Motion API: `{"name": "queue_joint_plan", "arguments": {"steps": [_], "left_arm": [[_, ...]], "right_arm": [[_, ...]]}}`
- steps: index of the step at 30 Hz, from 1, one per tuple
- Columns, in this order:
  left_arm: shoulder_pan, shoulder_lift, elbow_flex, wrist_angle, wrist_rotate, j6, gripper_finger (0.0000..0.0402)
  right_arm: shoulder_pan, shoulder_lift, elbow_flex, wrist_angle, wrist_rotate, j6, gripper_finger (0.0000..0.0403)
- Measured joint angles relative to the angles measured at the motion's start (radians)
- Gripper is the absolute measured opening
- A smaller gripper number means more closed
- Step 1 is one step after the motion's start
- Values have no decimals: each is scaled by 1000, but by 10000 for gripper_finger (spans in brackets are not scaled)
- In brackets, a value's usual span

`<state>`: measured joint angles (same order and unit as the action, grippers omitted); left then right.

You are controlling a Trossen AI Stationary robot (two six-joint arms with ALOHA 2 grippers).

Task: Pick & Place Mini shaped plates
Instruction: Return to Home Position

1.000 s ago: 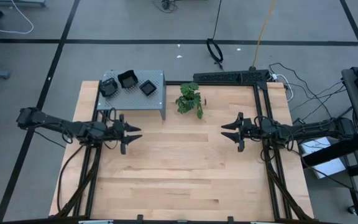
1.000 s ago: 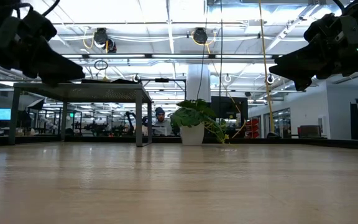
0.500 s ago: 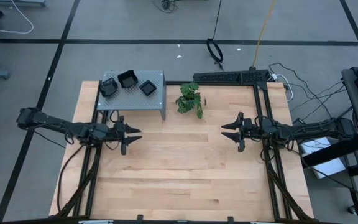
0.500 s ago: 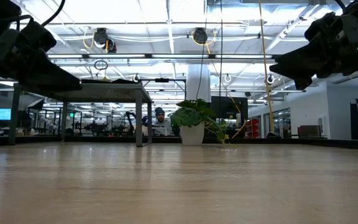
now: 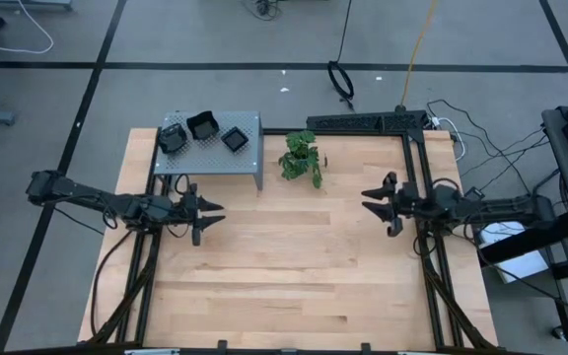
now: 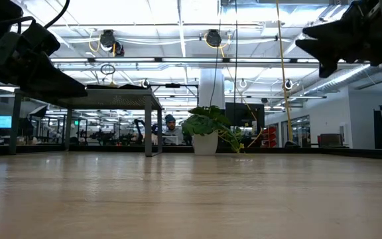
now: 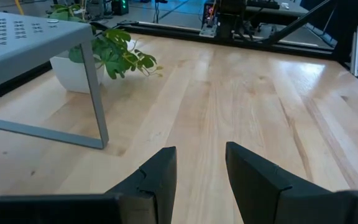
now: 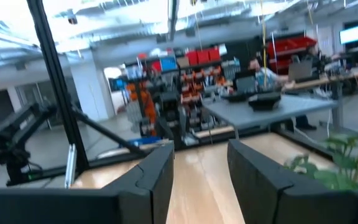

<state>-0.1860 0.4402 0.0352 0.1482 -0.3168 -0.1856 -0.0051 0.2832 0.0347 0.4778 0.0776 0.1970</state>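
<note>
We find the glossy black mini shaped plates [image 5: 202, 125] gathered in three dark groups on top of the grey perforated metal shelf [image 5: 210, 158], which stands at the far left corner of the light wooden table [image 5: 294, 276]. From above we cannot count how many lie in each group. No plate shows on the bare boards, so we judge the placing to be done and only the retreat of the arms left.

The left gripper [image 5: 210, 217] hovers above the table just in front of the shelf, pointing toward the middle. In its wrist view its two dark fingers [image 7: 160, 177] stand moderately apart, and only wood grain shows between them: it holds nothing. The right gripper [image 5: 371, 202] hangs over the right side, well apart from the shelf, and faces the left one. Its fingers [image 8: 157, 177] are parted about as far, with nothing between them. In the low view it sits high, clear of the boards.

The small green potted plant [image 5: 301, 156] stands just beside the shelf's right leg. We think both arms are carried high and empty so that pulling back disturbs neither it nor the plates.
</note>
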Motion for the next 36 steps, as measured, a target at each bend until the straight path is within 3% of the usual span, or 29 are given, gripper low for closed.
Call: {"name": "queue_joint_plan", "arguments": {"steps": [15,36], "left_arm": [[0,0,0,4,0,-1,141],[5,-13,0,5,0,-2,141]], "right_arm": [[-58,-164,0,0,0,0,141],[-210,-281,-1,4,0,0,141]]}}
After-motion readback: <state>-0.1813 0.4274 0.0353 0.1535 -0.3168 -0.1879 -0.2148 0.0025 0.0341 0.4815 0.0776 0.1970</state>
